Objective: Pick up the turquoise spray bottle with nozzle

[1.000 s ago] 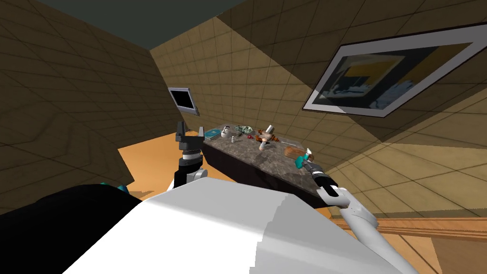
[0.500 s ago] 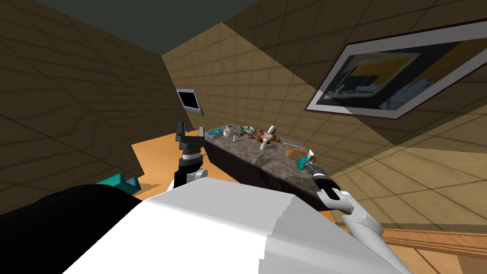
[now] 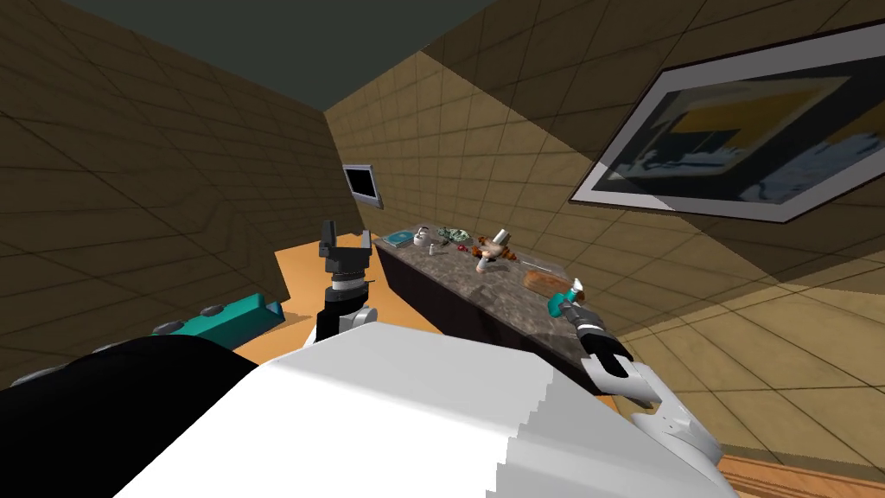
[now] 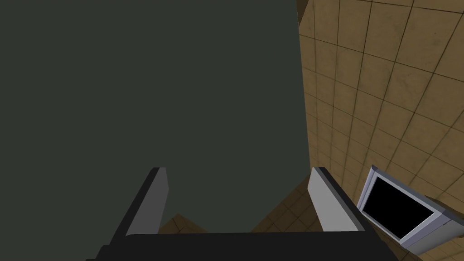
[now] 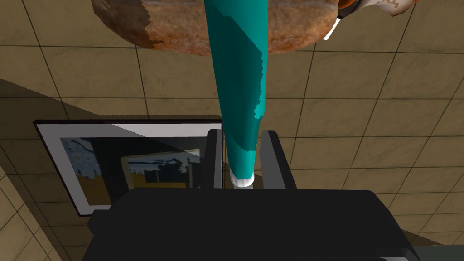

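My right gripper (image 3: pixel 570 303) is shut on the turquoise spray bottle (image 3: pixel 563 299), holding it tilted over the near right end of the dark stone counter (image 3: pixel 484 292), its white nozzle end (image 3: pixel 577 284) pointing away from me. In the right wrist view the bottle (image 5: pixel 240 90) runs out from between the two fingers (image 5: pixel 213 156), which press its narrow neck by a white collar; the right gripper (image 5: pixel 240 159) is closed tight on it. My left gripper (image 3: pixel 346 244) is raised in front of my chest, left of the counter, and stands open and empty (image 4: pixel 235 199).
A brown bread loaf (image 3: pixel 543 279) lies just beyond the bottle, also seen close behind it as the loaf (image 5: pixel 181 22). Farther along the counter are a figurine (image 3: pixel 494 248), a leafy thing (image 3: pixel 452 233) and a teal book (image 3: pixel 399 238). A teal object (image 3: pixel 233 316) sits low at the left.
My head view has swung, sliding the room rightward and bringing more of the teal object into sight. The right gripper has drawn the bottle slightly back from the loaf. Left arm unchanged.
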Robot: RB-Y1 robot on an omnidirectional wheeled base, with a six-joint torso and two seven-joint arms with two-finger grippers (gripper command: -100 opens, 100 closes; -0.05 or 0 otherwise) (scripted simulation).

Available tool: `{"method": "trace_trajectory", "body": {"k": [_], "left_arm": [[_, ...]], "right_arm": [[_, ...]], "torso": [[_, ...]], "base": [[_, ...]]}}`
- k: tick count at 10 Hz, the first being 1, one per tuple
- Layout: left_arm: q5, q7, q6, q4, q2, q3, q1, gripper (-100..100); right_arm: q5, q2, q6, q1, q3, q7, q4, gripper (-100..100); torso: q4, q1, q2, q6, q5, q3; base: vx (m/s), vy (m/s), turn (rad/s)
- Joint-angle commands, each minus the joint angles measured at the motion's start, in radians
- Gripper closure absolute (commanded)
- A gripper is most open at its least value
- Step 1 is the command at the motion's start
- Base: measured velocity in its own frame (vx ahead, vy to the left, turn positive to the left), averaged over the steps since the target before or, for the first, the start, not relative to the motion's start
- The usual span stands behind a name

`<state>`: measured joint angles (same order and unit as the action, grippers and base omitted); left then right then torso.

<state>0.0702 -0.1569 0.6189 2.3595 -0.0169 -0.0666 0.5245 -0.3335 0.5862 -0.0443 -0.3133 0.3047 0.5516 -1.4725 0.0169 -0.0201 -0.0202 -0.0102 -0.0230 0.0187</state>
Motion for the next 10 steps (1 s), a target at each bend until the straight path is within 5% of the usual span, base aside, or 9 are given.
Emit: {"method": "trace_trajectory", "body": {"k": [1,2,5,6,7,9,10], "left_arm": [[0.000,0.000,0.000,0.000,0.000,0.000,0.000,0],[0.000,0.000,0.000,0.000,0.000,0.000,0.000,0],[0.000,0.000,0.000,0.000,0.000,0.000,0.000,0],[0.000,0.000,0.000,0.000,0.000,0.000,0.000,0],[0.000,0.000,0.000,0.000,0.000,0.000,0.000,0],[0.000,0.000,0.000,0.000,0.000,0.000,0.000,0],[0.000,0.000,0.000,0.000,0.000,0.000,0.000,0]], "right_arm": [[0.002,0.002,0.007,-0.010,0.002,-0.002,-0.033,100],[0.000,-0.035,0.055,-0.056,0.043,0.014,-0.070,100],[0.000,-0.035,0.068,-0.070,0.043,0.014,-0.120,100],[-0.002,-0.071,0.116,-0.116,0.083,0.030,-0.159,100],[-0.002,-0.071,0.129,-0.131,0.083,0.030,-0.185,100],[-0.006,-0.073,0.132,-0.113,0.076,0.033,-0.186,100],[-0.006,-0.073,0.134,-0.114,0.076,0.033,-0.190,0]], "torso": [[0.000,0.000,0.000,0.000,0.000,0.000],[0.000,0.002,-0.002,-0.002,0.001,0.001],[0.000,0.001,-0.001,-0.001,0.001,0.001],[0.000,0.003,-0.003,-0.002,0.001,0.002],[0.000,0.002,-0.002,-0.003,0.000,0.001],[0.000,0.002,-0.001,-0.001,0.001,0.000],[0.000,0.003,-0.002,-0.001,0.001,0.001]], "base": [[-0.014,-0.012,-0.049],[-0.059,-0.040,0.325],[-0.037,-0.035,0.054],[-0.042,-0.032,0.257],[-0.066,-0.054,0.240],[-0.034,-0.024,0.003],[0.000,0.000,0.000]]}}
